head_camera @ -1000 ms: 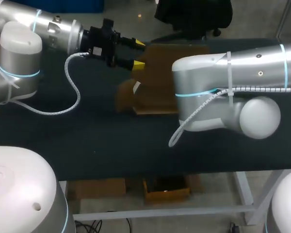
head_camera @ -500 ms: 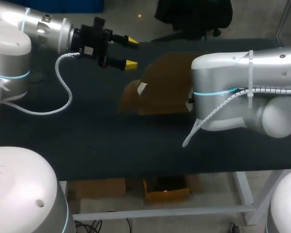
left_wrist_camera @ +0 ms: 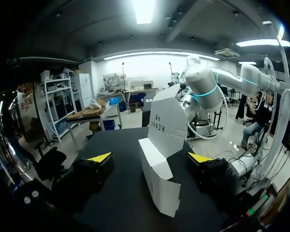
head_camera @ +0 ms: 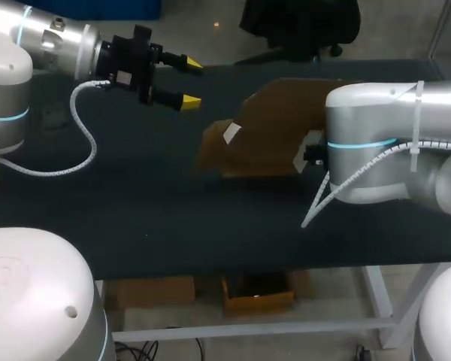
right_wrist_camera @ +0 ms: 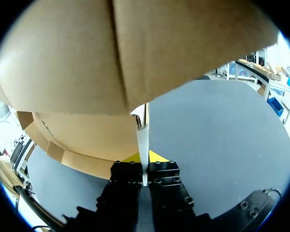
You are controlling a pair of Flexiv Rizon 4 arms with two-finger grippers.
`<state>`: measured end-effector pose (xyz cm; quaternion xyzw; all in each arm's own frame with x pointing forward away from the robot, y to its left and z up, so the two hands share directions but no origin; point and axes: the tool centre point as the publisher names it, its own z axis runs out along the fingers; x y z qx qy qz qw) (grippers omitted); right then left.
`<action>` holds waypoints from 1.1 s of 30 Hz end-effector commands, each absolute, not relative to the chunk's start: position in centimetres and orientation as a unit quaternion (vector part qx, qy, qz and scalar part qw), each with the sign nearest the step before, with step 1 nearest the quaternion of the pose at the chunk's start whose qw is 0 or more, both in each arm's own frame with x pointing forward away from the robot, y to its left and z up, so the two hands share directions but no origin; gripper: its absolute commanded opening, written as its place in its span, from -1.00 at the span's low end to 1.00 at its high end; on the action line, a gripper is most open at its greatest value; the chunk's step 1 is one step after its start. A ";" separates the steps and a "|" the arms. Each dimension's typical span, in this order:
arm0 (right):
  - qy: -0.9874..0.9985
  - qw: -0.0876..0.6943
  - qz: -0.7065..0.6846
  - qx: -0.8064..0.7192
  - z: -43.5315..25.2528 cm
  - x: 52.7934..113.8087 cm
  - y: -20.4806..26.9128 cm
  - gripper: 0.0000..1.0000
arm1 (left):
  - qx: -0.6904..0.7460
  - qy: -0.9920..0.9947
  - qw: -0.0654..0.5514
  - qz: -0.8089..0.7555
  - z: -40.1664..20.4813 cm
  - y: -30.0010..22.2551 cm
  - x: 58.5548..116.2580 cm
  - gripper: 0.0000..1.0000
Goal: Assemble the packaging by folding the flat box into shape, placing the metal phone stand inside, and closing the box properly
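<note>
Right tool (right_wrist_camera: pixel 143 157), hidden behind its arm in head view, pinches a box (head_camera: pixel 274 128) flap over mid-counter (head_camera: pixel 135 210); box contents unseen. Left tool (head_camera: pixel 189 83) spread, apart from box.

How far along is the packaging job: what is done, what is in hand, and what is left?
Done: the box is partly folded, panels raised off the table. In hand: the right gripper is shut on one panel edge; the left gripper is open, apart from the box. Left: finishing the folds, putting in the phone stand, which no view shows, and closing.
</note>
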<state>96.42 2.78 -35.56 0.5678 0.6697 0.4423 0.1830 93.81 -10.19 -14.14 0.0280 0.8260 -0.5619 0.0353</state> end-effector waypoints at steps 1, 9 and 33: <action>0.680 0.131 0.487 0.532 -35.2 96.3 1.6 -1.00 | 0.018 0.830 0.045 -0.555 -13.9 -9.1 92.8 1.00; 0.699 0.084 0.493 0.510 -34.8 96.7 1.0 -1.00 | 0.019 0.845 0.057 -0.531 -13.5 -7.7 91.8 1.00; 0.753 -0.089 0.407 0.510 -35.0 99.3 1.4 -1.00 | 0.005 0.901 0.025 -0.432 -15.7 -3.1 90.1 1.00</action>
